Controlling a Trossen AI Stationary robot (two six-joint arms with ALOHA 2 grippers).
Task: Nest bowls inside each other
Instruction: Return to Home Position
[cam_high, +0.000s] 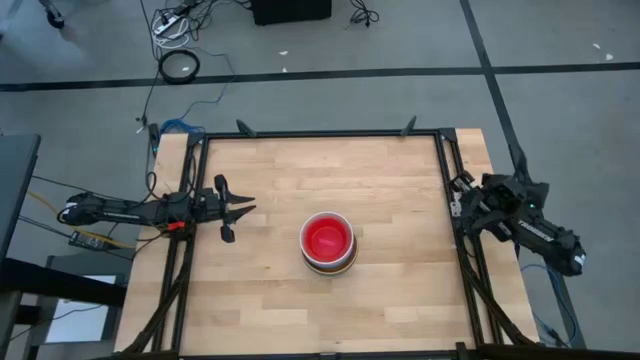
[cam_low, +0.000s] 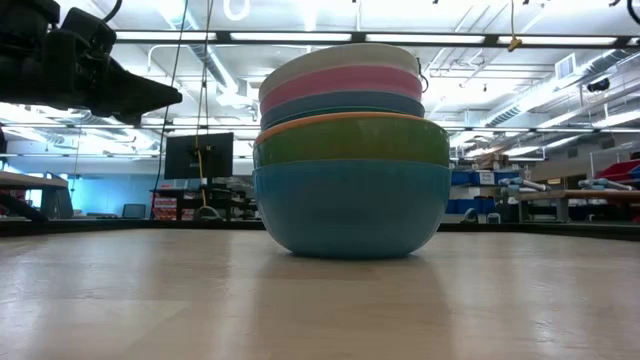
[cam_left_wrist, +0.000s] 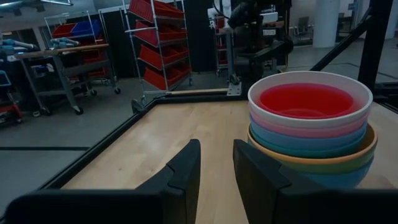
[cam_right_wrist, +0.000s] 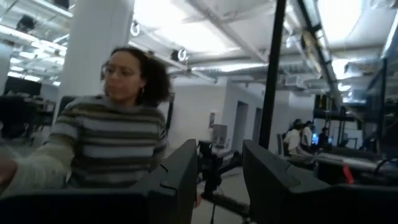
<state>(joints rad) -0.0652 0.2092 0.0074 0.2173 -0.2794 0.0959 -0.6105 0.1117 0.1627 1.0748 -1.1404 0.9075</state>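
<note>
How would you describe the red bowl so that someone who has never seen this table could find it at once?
Near the middle of the wooden table stands one stack of nested bowls. The red bowl lies innermost, at the stack's top, ringed by the rim of the white bowl. It alone is red; the bowls around it are white, pink, blue, orange, green and teal.

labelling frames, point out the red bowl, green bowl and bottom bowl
red bowl (cam_left_wrist: 314, 99): left wrist view, its inside floor
green bowl (cam_low: 350, 142): low view, its outer wall
bottom bowl (cam_low: 350, 210): low view, its outer wall
</note>
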